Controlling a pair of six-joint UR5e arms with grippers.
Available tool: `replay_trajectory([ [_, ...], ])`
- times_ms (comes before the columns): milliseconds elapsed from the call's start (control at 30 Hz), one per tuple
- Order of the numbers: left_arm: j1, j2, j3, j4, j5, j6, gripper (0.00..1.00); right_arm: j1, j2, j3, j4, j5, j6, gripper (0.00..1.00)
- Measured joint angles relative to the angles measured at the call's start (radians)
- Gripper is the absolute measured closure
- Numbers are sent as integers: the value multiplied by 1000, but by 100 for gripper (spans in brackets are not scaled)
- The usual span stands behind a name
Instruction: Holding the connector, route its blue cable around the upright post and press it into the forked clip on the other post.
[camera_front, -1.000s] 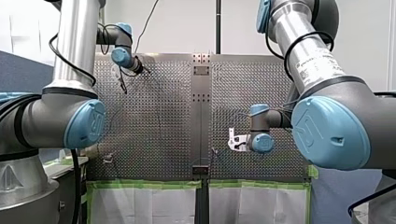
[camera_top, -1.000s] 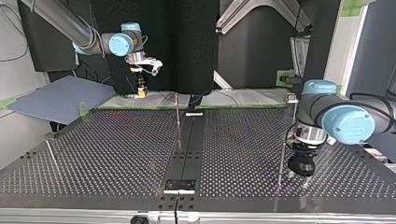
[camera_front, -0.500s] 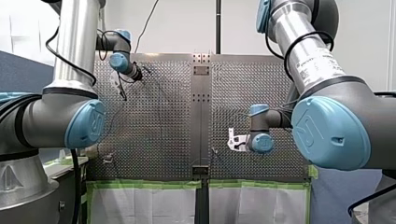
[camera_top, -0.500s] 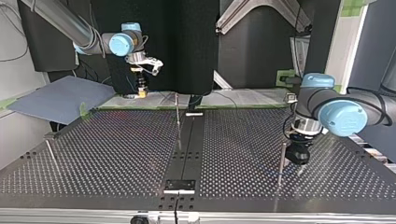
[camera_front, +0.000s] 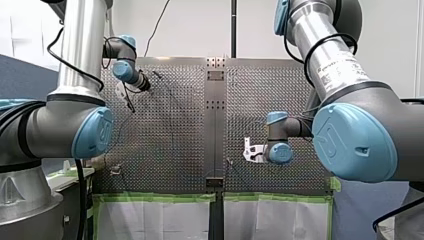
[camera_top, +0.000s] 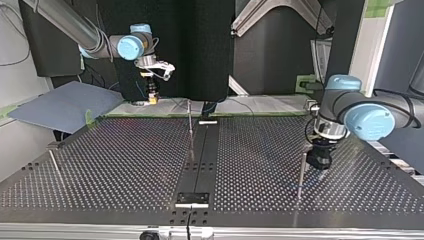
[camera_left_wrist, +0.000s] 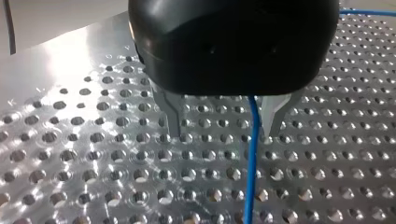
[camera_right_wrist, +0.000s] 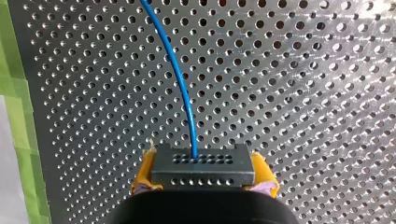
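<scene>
Between the yellow pads (camera_right_wrist: 144, 175) of the right claw (camera_right_wrist: 203, 176), one dark grey connector (camera_right_wrist: 203, 163) with rows of small holes is clamped firmly. One blue cable (camera_right_wrist: 180, 79) is seen leaving the connector's middle and curving away ahead of the claw over the perforated counter (camera_right_wrist: 303, 93), along whose edge a strip of green tape (camera_right_wrist: 18, 116) is laid.

Under the black body of the left claw (camera_left_wrist: 223, 132), two metal fingers (camera_left_wrist: 173, 116) are spread apart, released, with their tips just above the counter. The blue cable is passed between them, nearer one finger than the other. Whether it is touched by that finger cannot be told.

Among the thin posts in the top view are a middle post (camera_top: 190, 125) at the counter's middle, a near post (camera_top: 301, 172) just beside the left claw, and a side post (camera_top: 54, 162) at the view's left. The right claw is seen well apart from all three, at the counter's far edge in that view.
</scene>
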Motion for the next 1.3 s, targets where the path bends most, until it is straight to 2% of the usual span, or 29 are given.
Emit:
replay_trajectory([
  [167,9,2,-6,5,5,13,15,0,0,0,0,0,0,100],
  [567,8,26,-7,5,-21,47,11,0,0,0,0,0,0,100],
  [1100,-8,49,-8,-20,-22,56,11,0,0,0,0,0,0,100],
  [1300,-9,70,-34,-31,-22,60,11,1,0,0,0,0,-1,100],
])
